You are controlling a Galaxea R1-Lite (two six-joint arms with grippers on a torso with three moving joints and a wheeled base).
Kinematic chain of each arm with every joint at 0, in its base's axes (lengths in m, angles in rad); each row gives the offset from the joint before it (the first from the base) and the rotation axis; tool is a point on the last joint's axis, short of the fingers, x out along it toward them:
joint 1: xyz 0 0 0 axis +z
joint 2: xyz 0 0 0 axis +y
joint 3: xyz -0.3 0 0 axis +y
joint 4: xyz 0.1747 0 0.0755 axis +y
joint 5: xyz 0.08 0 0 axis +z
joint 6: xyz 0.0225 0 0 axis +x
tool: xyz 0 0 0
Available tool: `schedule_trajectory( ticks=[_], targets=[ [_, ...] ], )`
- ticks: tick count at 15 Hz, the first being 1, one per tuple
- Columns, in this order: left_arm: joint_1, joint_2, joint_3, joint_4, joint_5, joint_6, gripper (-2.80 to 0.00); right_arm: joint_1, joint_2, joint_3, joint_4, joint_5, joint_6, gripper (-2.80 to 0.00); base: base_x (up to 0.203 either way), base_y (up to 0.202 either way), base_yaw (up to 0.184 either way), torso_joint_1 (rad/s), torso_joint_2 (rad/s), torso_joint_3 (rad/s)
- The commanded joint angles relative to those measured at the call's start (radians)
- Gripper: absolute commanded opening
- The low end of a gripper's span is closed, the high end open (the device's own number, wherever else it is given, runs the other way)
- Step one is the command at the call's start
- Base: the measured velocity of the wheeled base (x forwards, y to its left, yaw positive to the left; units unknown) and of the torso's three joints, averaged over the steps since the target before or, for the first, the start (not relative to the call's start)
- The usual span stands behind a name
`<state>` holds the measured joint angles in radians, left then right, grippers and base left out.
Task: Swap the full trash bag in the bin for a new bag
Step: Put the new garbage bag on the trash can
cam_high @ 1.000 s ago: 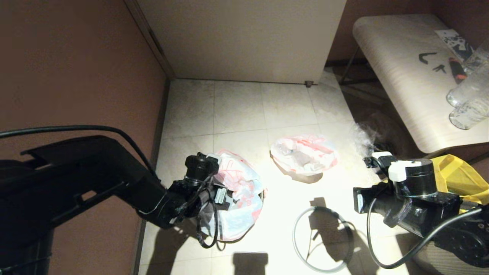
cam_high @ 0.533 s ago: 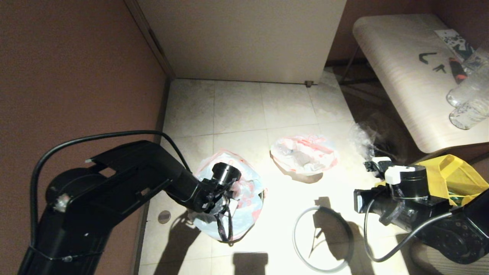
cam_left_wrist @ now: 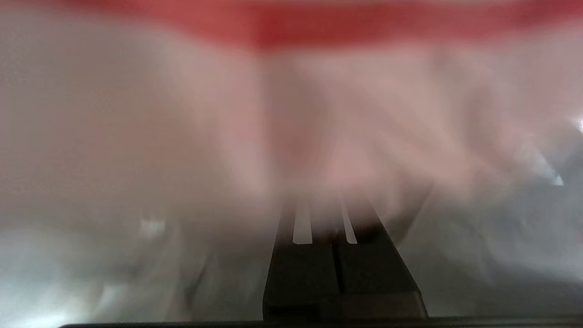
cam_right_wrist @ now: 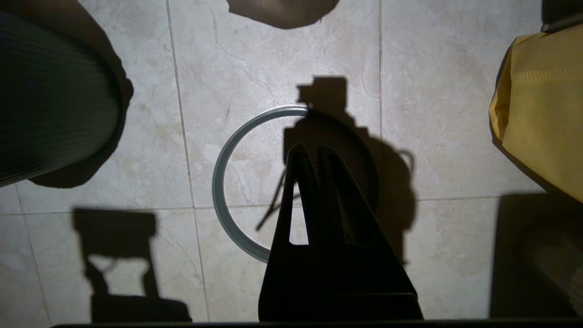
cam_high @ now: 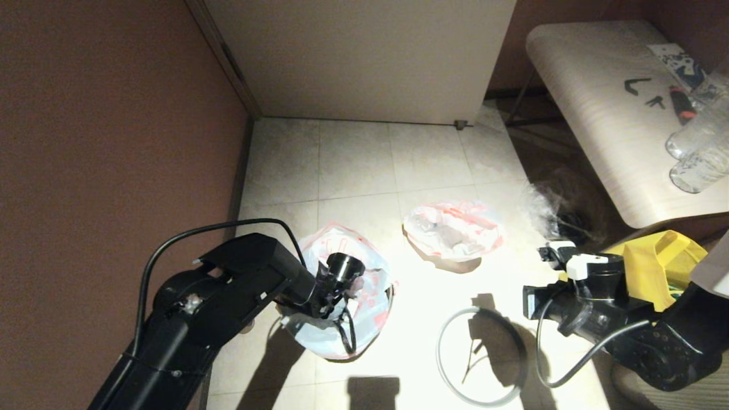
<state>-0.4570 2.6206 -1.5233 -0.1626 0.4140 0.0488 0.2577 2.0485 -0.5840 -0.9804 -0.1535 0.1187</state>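
Observation:
The new bag, white with a red drawing, is draped over the bin, of which only a dark edge shows. My left gripper points down into this bag. In the left wrist view it is shut, its tips sunk in blurred white and red film; whether any film is pinched I cannot tell. The full trash bag, lumpy with clear bottles, lies on the floor further back. The grey ring rim lies flat on the tiles. My right gripper hangs shut and empty above the ring.
A yellow fabric tote sits at the right beside my right arm. Crumpled clear wrap lies near a pale table carrying clear bottles. Brown wall stands along the left, a pale door at the back. A dark ribbed round shape is close by.
My left arm has moved down into the draped bag. The right arm has drifted slightly down. Both grippers stayed shut.

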Motion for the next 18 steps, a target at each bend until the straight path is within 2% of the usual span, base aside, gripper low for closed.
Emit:
schedule_trajectory(
  ticks=[1,5,8,10,12,15,18],
  targets=[
    [0.003,0.111,-0.119,0.013,0.002,0.007,-2.80,-0.002,0.015,0.003,-0.007,0.008,0.001,-2.80,0.000,0.000,0.000,0.000,0.00,0.000],
    [0.004,0.166,-0.255,0.046,0.002,0.002,-2.80,-0.007,0.008,0.027,-0.008,0.039,0.003,-2.80,0.000,0.000,0.000,0.000,0.00,0.000],
    [0.005,0.149,-0.243,0.043,0.005,-0.003,-2.80,-0.001,-0.008,0.072,-0.026,0.048,0.003,-2.80,0.000,0.000,0.000,0.000,0.00,0.000],
    [0.006,0.057,-0.175,0.035,0.009,-0.021,-2.80,0.002,-0.062,0.114,-0.029,0.076,0.007,-2.80,0.000,0.000,0.000,0.000,0.00,0.000],
    [-0.003,-0.101,-0.049,0.030,0.015,-0.044,-2.80,0.001,-0.096,0.173,-0.027,0.111,0.007,-2.80,0.000,0.000,0.000,0.000,0.00,0.000],
    [-0.032,-0.363,0.153,0.032,0.078,-0.083,-2.80,-0.005,-0.075,0.192,-0.027,0.112,-0.008,-2.80,0.000,0.000,0.000,0.000,0.00,0.000],
    [-0.047,-0.605,0.219,0.048,0.109,-0.108,-2.80,-0.005,0.009,0.160,-0.027,0.112,-0.053,-2.80,0.000,0.000,0.000,0.000,0.00,0.000]
  ],
)
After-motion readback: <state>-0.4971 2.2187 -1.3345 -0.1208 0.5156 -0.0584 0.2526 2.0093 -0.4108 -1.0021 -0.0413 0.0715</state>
